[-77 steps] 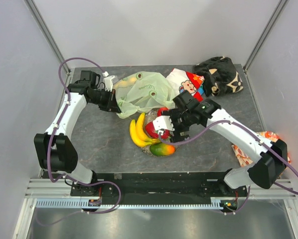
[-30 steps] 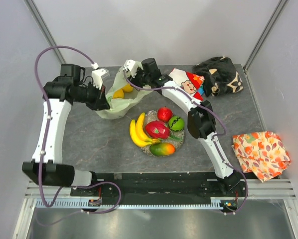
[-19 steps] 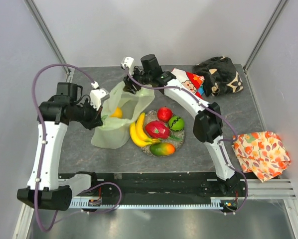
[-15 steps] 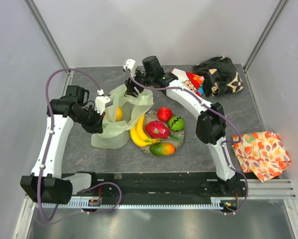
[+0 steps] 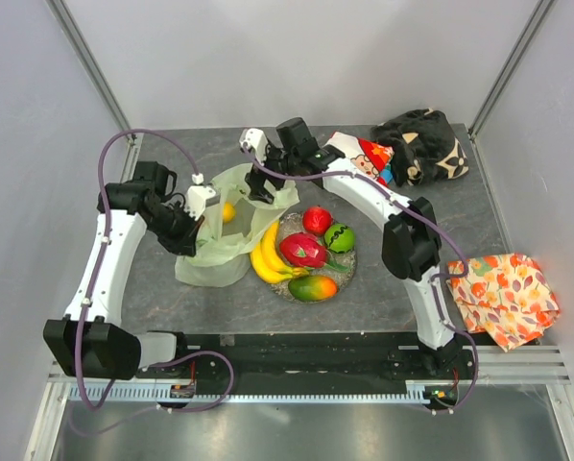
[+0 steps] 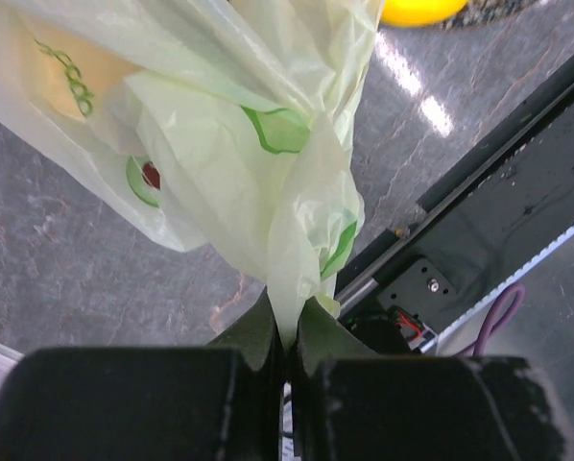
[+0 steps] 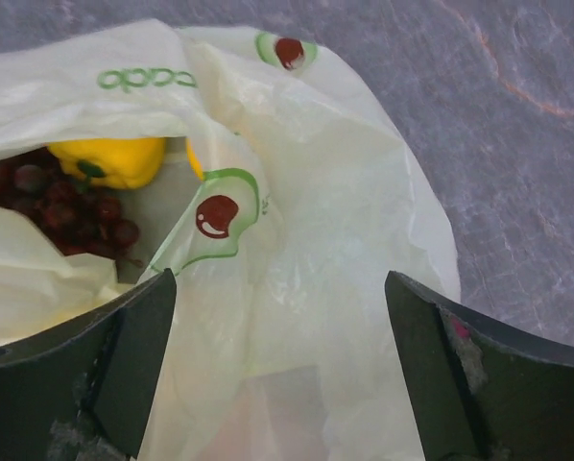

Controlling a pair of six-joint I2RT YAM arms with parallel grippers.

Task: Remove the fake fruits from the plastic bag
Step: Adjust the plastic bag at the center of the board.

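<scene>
The plastic bag, pale green and crinkly, lies left of the round dish. My left gripper is shut on a bunched edge of the bag, with the film pinched between the jaws. My right gripper is open over the bag's far mouth, its fingers either side of the bag and apart from it. Inside the bag I see a yellow pepper and purple grapes. On the dish lie bananas, a dragon fruit, a red apple, a small watermelon and a mango.
A white cartoon-printed cloth and a black patterned cloth lie at the back right. An orange leaf-patterned cloth lies at the right edge. The table's near rail shows behind the bag in the left wrist view.
My left gripper has pulled the bag from the back left toward the near side, beside the dish. My right gripper has left the dish and now hovers open at the bag's mouth.
</scene>
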